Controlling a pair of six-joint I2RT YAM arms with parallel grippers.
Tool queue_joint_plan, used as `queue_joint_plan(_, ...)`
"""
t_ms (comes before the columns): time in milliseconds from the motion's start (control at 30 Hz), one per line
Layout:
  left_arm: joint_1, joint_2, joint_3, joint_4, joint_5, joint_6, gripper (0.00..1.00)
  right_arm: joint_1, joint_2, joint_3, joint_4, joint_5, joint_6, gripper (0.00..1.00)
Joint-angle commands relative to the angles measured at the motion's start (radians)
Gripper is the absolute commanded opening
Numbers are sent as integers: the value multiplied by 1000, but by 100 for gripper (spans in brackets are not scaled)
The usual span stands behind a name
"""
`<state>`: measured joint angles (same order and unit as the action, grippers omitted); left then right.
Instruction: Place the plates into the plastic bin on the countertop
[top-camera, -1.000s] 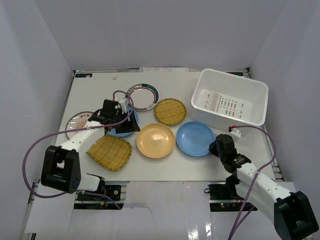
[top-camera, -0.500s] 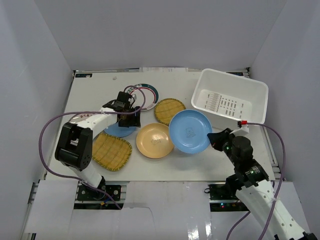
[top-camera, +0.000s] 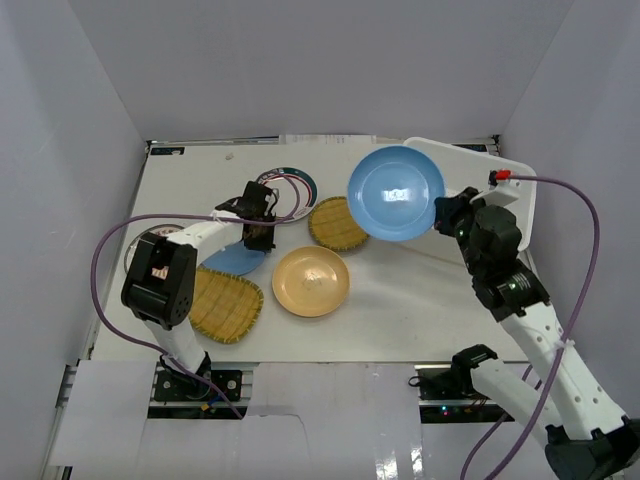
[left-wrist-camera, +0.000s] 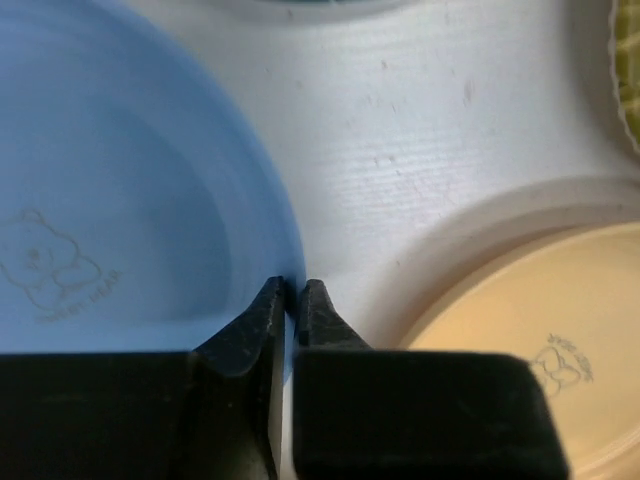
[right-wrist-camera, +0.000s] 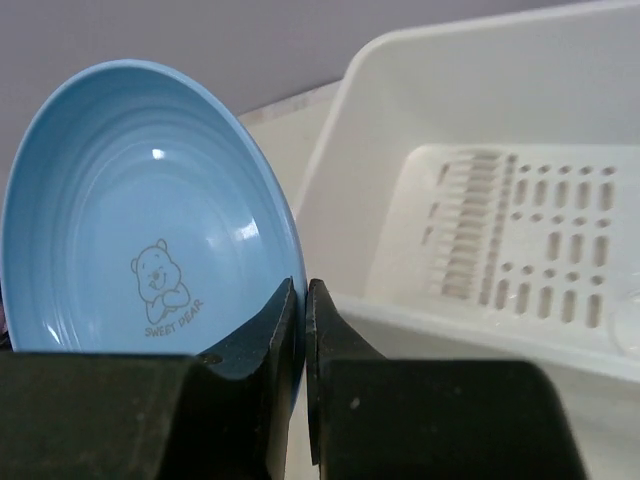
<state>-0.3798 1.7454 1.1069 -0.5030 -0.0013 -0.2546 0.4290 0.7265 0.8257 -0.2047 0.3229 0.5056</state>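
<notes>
My right gripper (top-camera: 447, 214) (right-wrist-camera: 302, 290) is shut on the rim of a blue plate (top-camera: 396, 193) (right-wrist-camera: 130, 220), held tilted in the air by the left end of the white plastic bin (top-camera: 524, 198) (right-wrist-camera: 480, 110). The plate and arm hide much of the bin from above. My left gripper (top-camera: 258, 238) (left-wrist-camera: 296, 290) is shut on the right rim of a second blue plate (top-camera: 232, 262) (left-wrist-camera: 120, 200), which lies on the countertop (top-camera: 400, 300). A plain yellow-orange plate (top-camera: 311, 281) (left-wrist-camera: 530, 340) sits just right of it.
A green-rimmed white plate (top-camera: 290, 185) lies at the back, a round woven plate (top-camera: 338, 222) beside it. A squarish woven plate (top-camera: 220, 305) lies front left. A sunburst plate (top-camera: 138, 250) peeks out behind the left arm. Grey walls enclose the countertop.
My right arm has lifted the blue plate off the countertop and carried it back toward the bin. My left gripper came down to the second blue plate and closed on its rim.
</notes>
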Motion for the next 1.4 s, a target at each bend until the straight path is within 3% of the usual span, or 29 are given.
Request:
queue_joint_plan(0,9,13,16,-19,-23,-8,7,-54,120,87,96,289,-128,8)
queue_joint_plan(33,5,5,16,-19,-22,-8,0,-82,163,119,96,289,-130,8)
queue_joint_plan(167,-7,-104,22,-5,-32,-11,0,-284,259,125,157,219,-115,8)
queue_joint_plan(267,-28,-176,47,-5,-45,-9,0,-370,335,110,156,208,-113,8)
queue_joint_plan(433,-65,-291,178,-5,3,-18,0,-417,442,67,177,142,-107,8)
queue_joint_plan(500,-85,-308,227,-5,93,-26,0,-417,467,47,192,98,-108,8)
queue_joint_plan(633,-175,-278,404,-5,135,-51,0,-417,533,49,192,38,-99,10)
queue_joint_plan(733,-280,-197,517,-6,123,-54,0,-417,547,81,169,-1,-102,36)
queue_joint_plan(767,-306,-169,597,-6,118,-48,0,-417,542,90,157,-8,-104,64)
queue_joint_plan(867,-404,-51,741,-14,103,-11,0,-455,482,134,114,-106,-113,86)
queue_joint_plan(933,-476,-2,789,-14,75,29,0,-475,402,154,108,-183,-118,90)
queue_joint_plan(1067,-576,75,837,-11,60,146,0,-483,291,190,119,-511,-87,91)
queue_joint_plan(1200,-588,54,771,-9,89,218,0,-484,211,196,134,-626,-19,98)
queue_joint_plan(1367,-596,-12,676,29,93,248,0,-484,221,155,189,-778,59,96)
